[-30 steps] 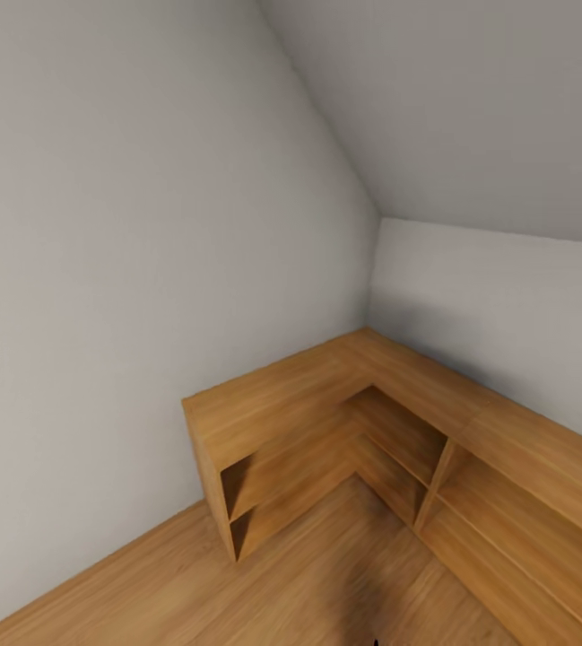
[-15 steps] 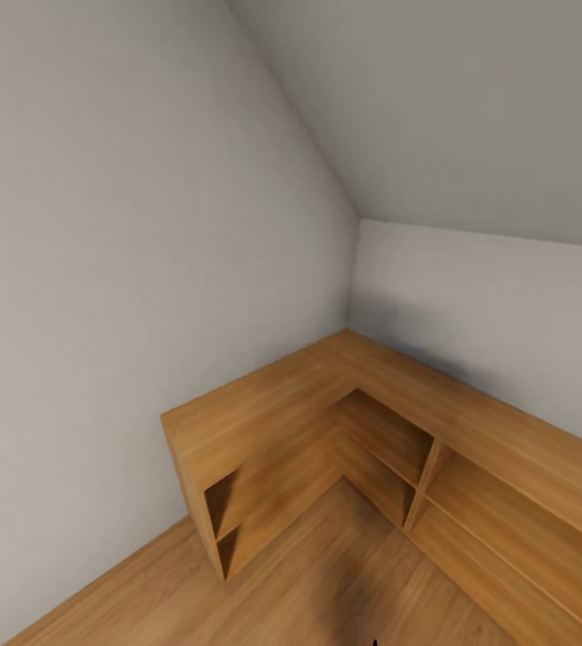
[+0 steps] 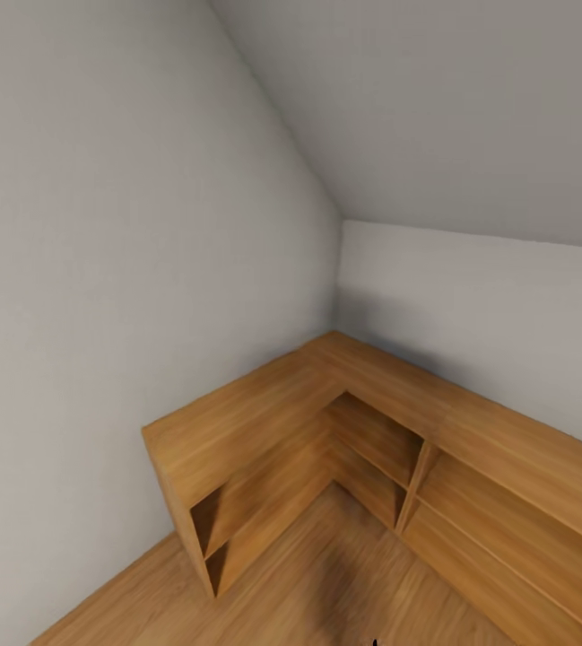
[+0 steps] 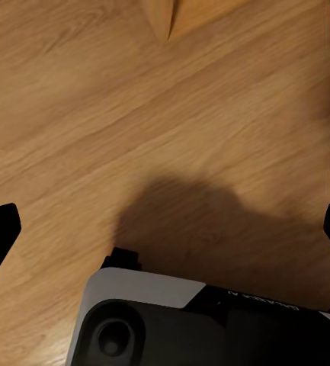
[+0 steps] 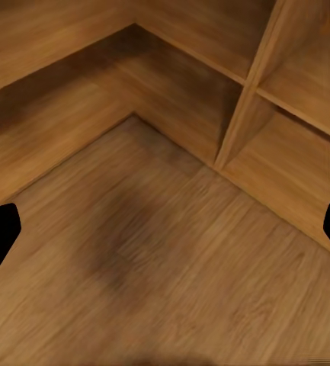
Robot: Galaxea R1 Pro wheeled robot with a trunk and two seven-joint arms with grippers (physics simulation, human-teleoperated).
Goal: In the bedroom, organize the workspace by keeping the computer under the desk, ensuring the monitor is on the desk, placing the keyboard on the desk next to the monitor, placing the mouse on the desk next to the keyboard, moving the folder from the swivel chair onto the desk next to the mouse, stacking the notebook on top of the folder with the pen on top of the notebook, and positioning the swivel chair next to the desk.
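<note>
So right now the head camera is looking into a room corner: plain grey wall (image 3: 102, 224) on the left, then a low L-shaped wooden shelf unit (image 3: 264, 413) wrapping the corner, with its second leg running off to the right along the far wall. Wood floor (image 3: 326, 592) in front, with a dark shadow on it.

None of the workspace stuff is in sight here, no desk, monitor, keyboard, mouse, folder, notebook, pen, chair or computer, so where they sit can't be told from this spot.

Left gripper (image 4: 165, 229): fingers spread wide apart, dark tips at both edges of the left wrist view, nothing between them, just floor and part of the robot's own base (image 4: 157, 320) below. Right gripper (image 5: 165, 229): same deal, fingers wide apart and empty, pointed at the floor by the shelf's inner corner.

My read: the robot's in transit, both grippers free, and no sign of any finished step shows here. I'd guess the whole list is still ahead, or at least unverifiable.
</note>
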